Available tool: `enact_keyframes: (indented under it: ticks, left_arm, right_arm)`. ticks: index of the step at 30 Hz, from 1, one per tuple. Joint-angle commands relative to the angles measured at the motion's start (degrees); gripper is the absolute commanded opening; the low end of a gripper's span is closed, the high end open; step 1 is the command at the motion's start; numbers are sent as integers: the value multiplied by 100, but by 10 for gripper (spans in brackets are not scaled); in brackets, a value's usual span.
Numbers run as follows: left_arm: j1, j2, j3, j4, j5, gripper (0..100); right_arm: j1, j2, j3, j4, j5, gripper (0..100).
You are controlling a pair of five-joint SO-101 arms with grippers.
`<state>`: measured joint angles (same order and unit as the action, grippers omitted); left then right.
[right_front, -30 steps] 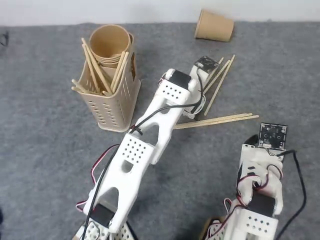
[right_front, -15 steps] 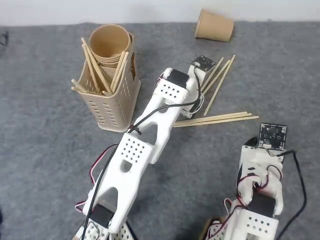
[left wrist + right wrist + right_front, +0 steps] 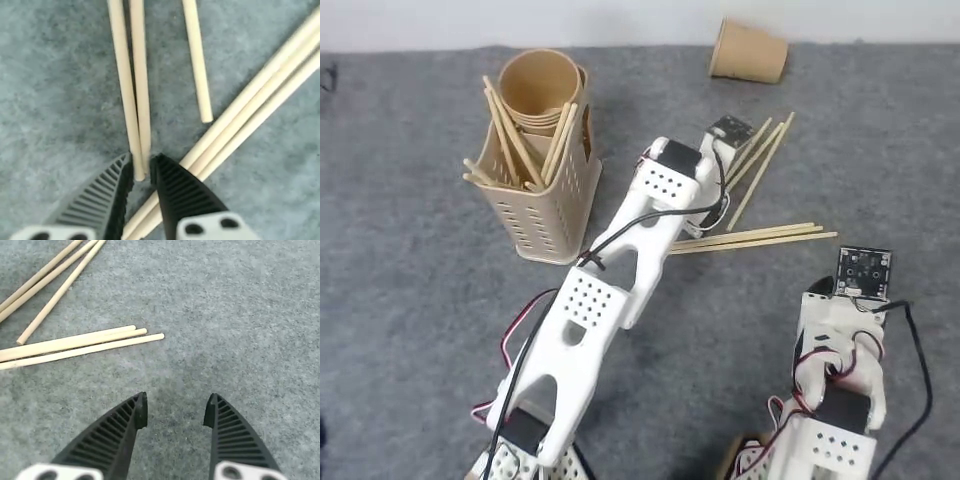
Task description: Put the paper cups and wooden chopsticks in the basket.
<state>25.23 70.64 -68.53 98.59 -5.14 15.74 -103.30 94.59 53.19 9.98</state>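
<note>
Grey felt-covered table, white wall behind; left gripper fingers pinched narrow on two wooden chopsticks, right gripper fingers spread wide above the felt.

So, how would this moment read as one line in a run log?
left pincer: shut on chopstick pair | right pincer: open, above carpet | basket: partly filled | loose cup: on its side

Left arm jaws pinched, right arm jaws spread.
</note>
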Motion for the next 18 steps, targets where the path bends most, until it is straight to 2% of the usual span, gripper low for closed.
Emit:
enact_keyframes:
  ticks: [1,7,13,18]
  left_arm:
    - [158,-387,532,220,-290,13]
    - [-88,-870,936,220,202,12]
    - [-70,-993,1982,220,18,9]
    - [44,-1890,2853,220,26,9]
  right_arm:
    - [-31,-57,-176,-22,97,201]
    - [-31,-57,-185,-22,97,201]
    - [-31,-57,-185,-22,97,201]
    - [-31,-57,-185,-31,97,201]
